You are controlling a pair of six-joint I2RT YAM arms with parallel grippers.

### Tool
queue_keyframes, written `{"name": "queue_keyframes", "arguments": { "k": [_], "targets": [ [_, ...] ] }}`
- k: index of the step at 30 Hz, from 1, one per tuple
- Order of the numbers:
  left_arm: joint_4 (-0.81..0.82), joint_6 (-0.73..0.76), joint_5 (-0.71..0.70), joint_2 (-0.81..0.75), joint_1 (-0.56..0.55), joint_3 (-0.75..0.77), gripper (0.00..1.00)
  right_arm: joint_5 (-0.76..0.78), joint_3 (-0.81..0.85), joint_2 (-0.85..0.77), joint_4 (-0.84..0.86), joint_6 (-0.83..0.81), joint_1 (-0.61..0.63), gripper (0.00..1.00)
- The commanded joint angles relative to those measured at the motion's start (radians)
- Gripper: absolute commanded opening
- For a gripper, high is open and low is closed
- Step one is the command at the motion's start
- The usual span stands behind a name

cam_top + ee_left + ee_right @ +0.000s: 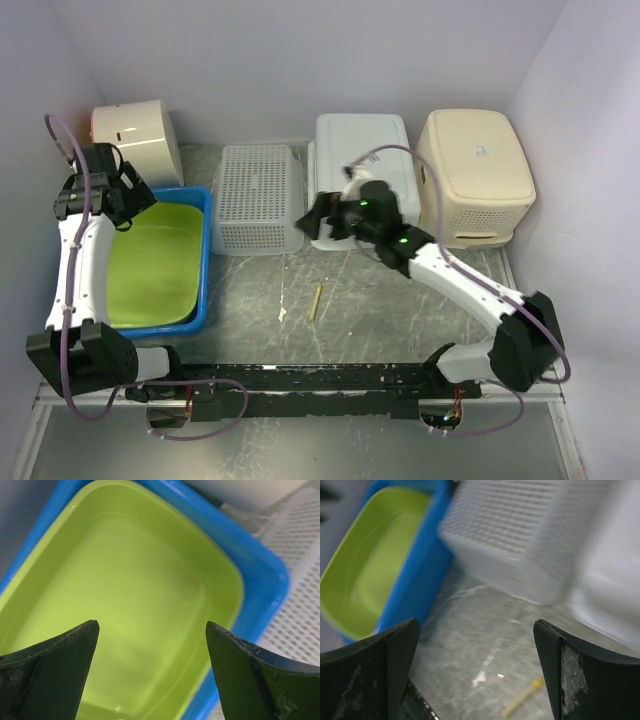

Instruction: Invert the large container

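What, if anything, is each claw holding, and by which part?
Nothing. The left claw hangs open over the green tub; the right claw is open over the table.

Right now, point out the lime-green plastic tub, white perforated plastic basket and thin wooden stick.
lime-green plastic tub (160, 265): top external view, inner floor.
white perforated plastic basket (258, 190): top external view, top face.
thin wooden stick (316, 300): top external view, mid-length.

Left claw (152, 626) gapes wide and empty, reached far forward; right claw (476, 622) gapes too, angled leftward.
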Motion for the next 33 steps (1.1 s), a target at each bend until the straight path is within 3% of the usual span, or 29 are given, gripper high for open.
{"name": "queue_keyframes", "arguments": {
  "k": [1, 4, 7, 10, 12, 16, 19, 24, 30, 33],
  "targets": [
    [-0.02, 0.002, 0.223, -0.032, 0.001, 0.104, 0.99, -0.1, 0.142, 0.151, 0.17, -0.211, 0.239, 0.97],
    [-0.078, 0.043, 0.234, -0.021, -0.001, 0.178, 0.99, -0.112, 0.256, 0.279, 0.164, -0.323, 0.359, 0.96],
    [-0.09, 0.072, 0.208, -0.023, 0.0, 0.129, 0.99, -0.07, 0.346, 0.389, 0.132, -0.36, 0.422, 0.96],
    [-0.088, 0.076, 0.343, -0.031, -0.011, 0.036, 0.99, -0.019, 0.389, 0.457, 0.102, -0.312, 0.428, 0.96],
    [-0.079, 0.05, 0.329, -0.063, -0.084, -0.036, 1.0, 0.036, 0.385, 0.462, 0.086, -0.282, 0.427, 0.96],
    [-0.139, -0.075, 0.126, -0.102, -0.328, -0.128, 0.99, 0.164, 0.381, 0.466, -0.015, -0.248, 0.424, 0.98],
    [-0.2, -0.159, 0.052, -0.096, -0.412, -0.179, 0.99, 0.188, 0.396, 0.479, -0.102, -0.221, 0.42, 0.98],
    [-0.18, -0.26, 0.043, -0.146, -0.436, -0.271, 0.99, 0.177, 0.351, 0.449, -0.085, -0.127, 0.414, 0.98],
    [-0.219, -0.373, 0.014, -0.183, -0.435, -0.271, 0.81, 0.165, 0.271, 0.385, -0.009, -0.08, 0.407, 0.98],
    [-0.181, -0.415, 0.062, -0.236, -0.435, -0.289, 0.78, 0.19, 0.247, 0.367, -0.013, -0.078, 0.396, 0.98]
  ]
}}
